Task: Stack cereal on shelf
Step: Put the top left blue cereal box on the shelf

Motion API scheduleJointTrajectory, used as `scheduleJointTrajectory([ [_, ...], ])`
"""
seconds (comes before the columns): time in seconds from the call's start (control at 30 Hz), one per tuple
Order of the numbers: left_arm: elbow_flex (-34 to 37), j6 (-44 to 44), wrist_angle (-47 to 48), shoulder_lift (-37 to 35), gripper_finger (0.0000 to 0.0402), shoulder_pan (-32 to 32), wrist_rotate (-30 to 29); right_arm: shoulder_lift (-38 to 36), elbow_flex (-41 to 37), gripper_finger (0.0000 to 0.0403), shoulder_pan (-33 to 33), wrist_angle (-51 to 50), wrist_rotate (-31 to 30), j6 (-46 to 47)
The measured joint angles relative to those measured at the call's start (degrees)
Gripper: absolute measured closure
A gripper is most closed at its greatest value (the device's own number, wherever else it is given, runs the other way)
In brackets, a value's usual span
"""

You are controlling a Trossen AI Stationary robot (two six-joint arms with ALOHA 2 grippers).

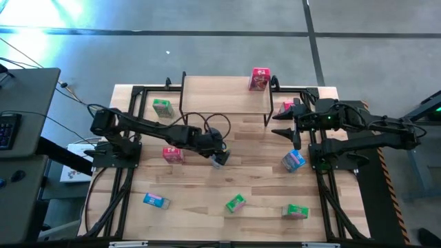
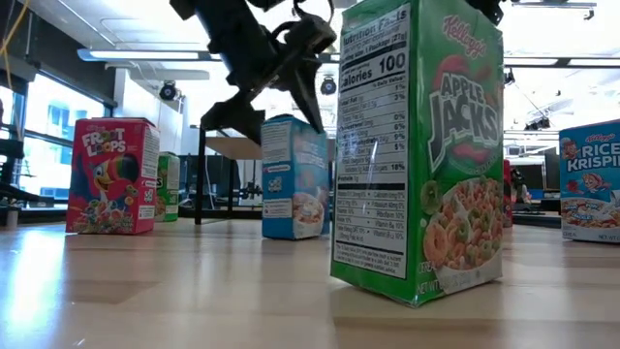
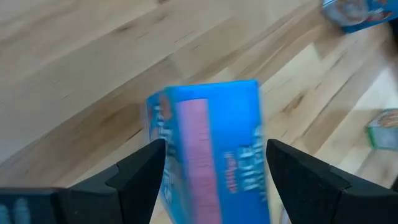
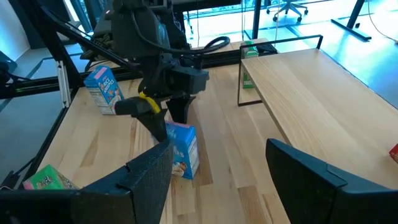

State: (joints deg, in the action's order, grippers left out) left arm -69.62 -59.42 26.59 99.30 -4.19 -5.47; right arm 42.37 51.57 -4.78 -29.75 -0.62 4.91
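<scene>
A blue cereal box (image 4: 184,149) stands upright on the table in front of the shelf (image 1: 224,96). My left gripper (image 4: 166,119) hangs open just above it, a finger off each side of the box's top (image 3: 208,143), without touching. A pink-red box (image 1: 260,78) stands on the shelf's plank near its right end. My right gripper (image 1: 281,124) waits open by the shelf's right end, holding nothing. Other cereal boxes rest on the table: green (image 1: 162,107), pink-red (image 1: 172,153), blue (image 1: 156,200).
More boxes lie toward the near and right side: green (image 1: 235,203), green (image 1: 295,211), blue (image 1: 293,160), pink-red (image 1: 286,107) beside the right arm. A big green box (image 2: 418,155) stands close to the low camera. Black frames run along both table sides.
</scene>
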Motion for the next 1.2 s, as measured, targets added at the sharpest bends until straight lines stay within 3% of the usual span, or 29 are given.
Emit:
scheduleJointTrajectory([
  [0.33,0.0,4.1,0.8,1.2,0.0140,0.0,1.4,0.1,0.0,0.0152,0.0,0.0,0.0,0.0],
  [0.83,0.0,9.2,1.7,1.2,0.0252,0.0,0.4,0.1,0.0,0.0152,0.0,0.0,0.2,0.0],
  [1.2,0.0,19.2,5.6,-3.1,0.0258,0.5,3.3,0.1,0.0,0.0152,0.0,0.0,0.2,0.0],
])
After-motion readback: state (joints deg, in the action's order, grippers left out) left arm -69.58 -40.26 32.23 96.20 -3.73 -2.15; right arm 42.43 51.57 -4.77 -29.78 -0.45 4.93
